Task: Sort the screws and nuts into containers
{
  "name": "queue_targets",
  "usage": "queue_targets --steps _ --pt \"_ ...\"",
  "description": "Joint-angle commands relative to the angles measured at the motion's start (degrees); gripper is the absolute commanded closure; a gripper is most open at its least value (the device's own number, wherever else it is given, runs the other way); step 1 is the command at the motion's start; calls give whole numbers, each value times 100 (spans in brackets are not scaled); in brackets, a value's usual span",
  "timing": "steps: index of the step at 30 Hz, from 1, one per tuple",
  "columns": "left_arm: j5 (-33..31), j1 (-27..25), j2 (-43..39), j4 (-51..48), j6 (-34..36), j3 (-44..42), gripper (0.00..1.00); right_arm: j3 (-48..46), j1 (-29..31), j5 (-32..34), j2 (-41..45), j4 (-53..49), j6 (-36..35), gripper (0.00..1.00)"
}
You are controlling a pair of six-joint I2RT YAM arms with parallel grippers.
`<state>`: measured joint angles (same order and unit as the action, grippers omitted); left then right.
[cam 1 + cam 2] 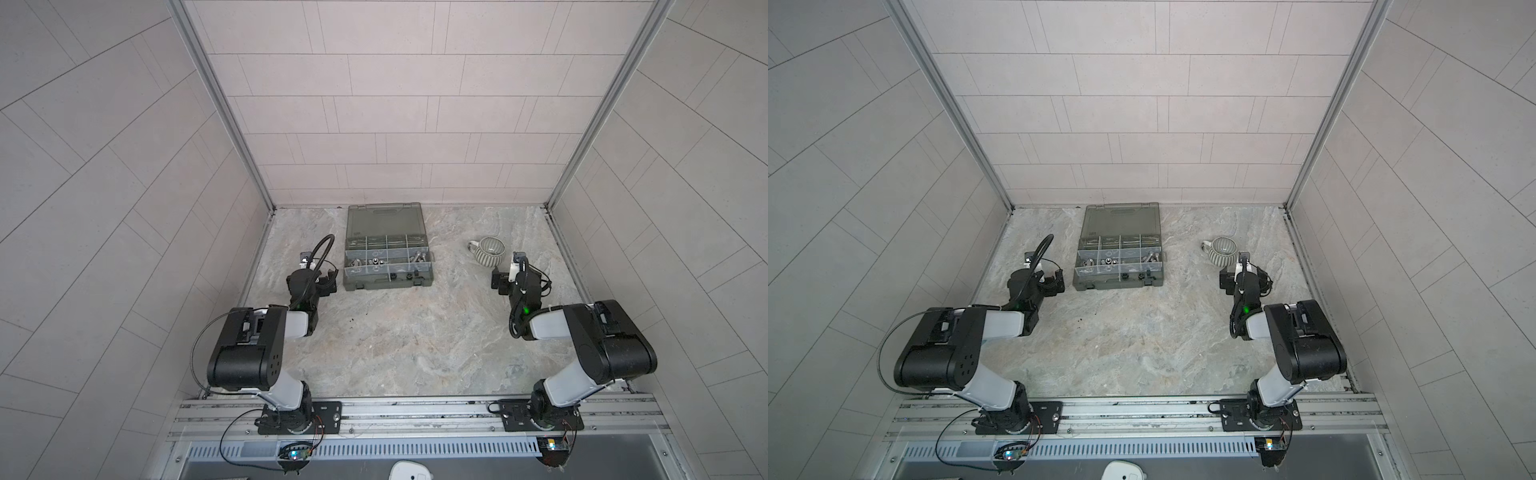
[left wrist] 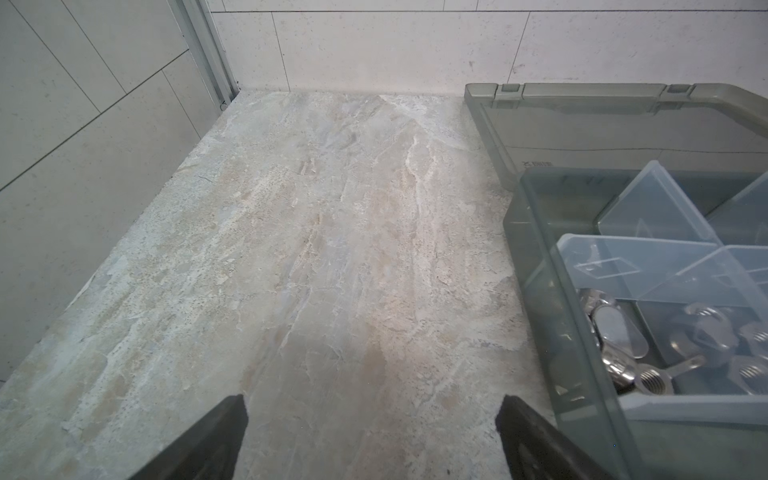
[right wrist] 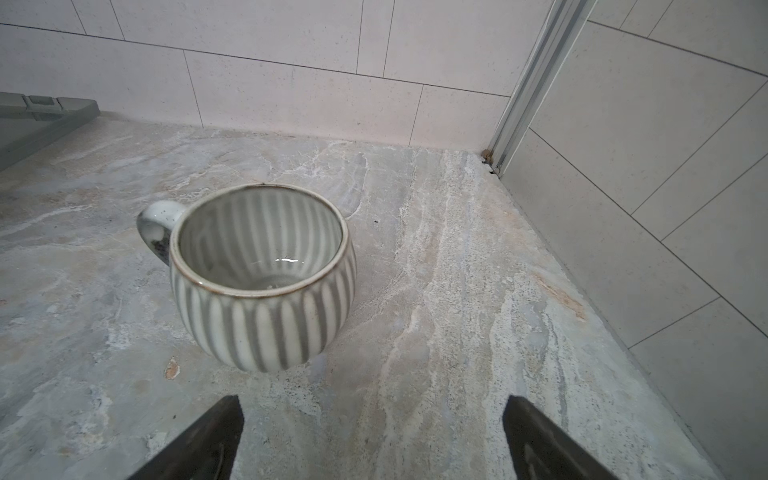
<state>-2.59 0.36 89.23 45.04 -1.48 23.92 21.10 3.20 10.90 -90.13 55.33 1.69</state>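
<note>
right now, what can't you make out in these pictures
Both top views: the metal bits in the case are too small to tell apart.
Left wrist view: the edge cuts off most of the case; only some nuts show.
Right wrist view: the near wall of the mug hides part of its floor.
In a top view, dark specks on the table are too small to identify.

The near and middle worktop [image 1: 415, 340] lies bare between the arms, an open passage for either claw. Farther back the organizer case [image 1: 387, 283] blocks the centre-left. Its lid [image 1: 384, 218] lies flat and reaches close to the rear wall [image 1: 374, 124]. Clear dividers [image 2: 660, 208] stand up inside the case. The left claw [image 2: 372, 405], jaws spread, faces a bare strip between the case and the side wall [image 2: 83, 145]. An upright mug [image 3: 266, 291] stands just ahead of the right claw [image 3: 374, 405], and bare worktop lies between mug and case.
</note>
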Motion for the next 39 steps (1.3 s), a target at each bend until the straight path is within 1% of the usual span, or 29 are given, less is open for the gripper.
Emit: queue_targets --steps 1,3,6,9,11,14,16,17,19,21,23,24,25,27,28,30,31,33,35,36,38,39 --pt "-17 -26 -93 -74 57 88 0 -49 -23 8 -24 72 -57 1" --pt "-15 -28 -139 -42 83 78 0 -90 -21 -58 -14 136 -61 1" --pt "13 -36 -294 322 99 -81 0 -294 -11 -348 244 343 -169 1" --pt "202 -36 -595 467 151 -285 0 -357 14 -330 762 0 -192 1" --pt "363 -36 -778 354 202 -301 0 -311 14 -253 1139 -420 -188 1" --pt "361 -36 -827 207 203 -256 0 -167 13 -243 1393 -977 -156 1" --pt "321 -38 -642 341 208 -259 0 -78 12 -115 1242 -1123 -92 1" --pt "263 -41 -503 382 184 -247 0 -95 10 -90 1108 -973 -82 1" --pt "26 -40 -177 640 109 -247 0 -183 9 -85 752 -479 -24 1" --pt "-171 -36 246 1150 39 -237 0 -317 6 -10 318 225 -24 1" --pt "-268 -36 -36 223 -41 14 0 -456 5 106 -130 1039 -5 1" --pt "-249 -36 -84 61 -25 43 0 -505 -1 159 -87 1036 25 1" --pt "-233 -36 -50 213 -18 -21 0 -493 -28 193 14 823 61 1" --pt "-336 -36 177 992 -30 -224 0 -422 -56 164 -51 811 100 1" --pt "-376 -36 133 938 -49 -213 0 -379 -57 167 -69 757 102 1" --pt "-425 -58 -26 495 -56 -140 0 -264 -67 144 -21 472 110 1" --pt "-463 -66 -17 496 -56 -132 0 -232 -66 141 -42 446 94 1" --pt "-439 -112 187 856 37 -138 0 -204 -67 176 -30 360 127 1" --pt "-368 -137 83 504 87 -60 0 -178 -68 199 -18 294 134 1" --pt "-363 -136 97 495 89 -51 0 -179 -70 196 -28 315 132 1" --pt "-365 -142 170 803 97 -119 0 -180 -65 231 -20 296 145 1" --pt "-357 -143 133 618 97 -66 0 -175 -66 276 -26 292 168 1"
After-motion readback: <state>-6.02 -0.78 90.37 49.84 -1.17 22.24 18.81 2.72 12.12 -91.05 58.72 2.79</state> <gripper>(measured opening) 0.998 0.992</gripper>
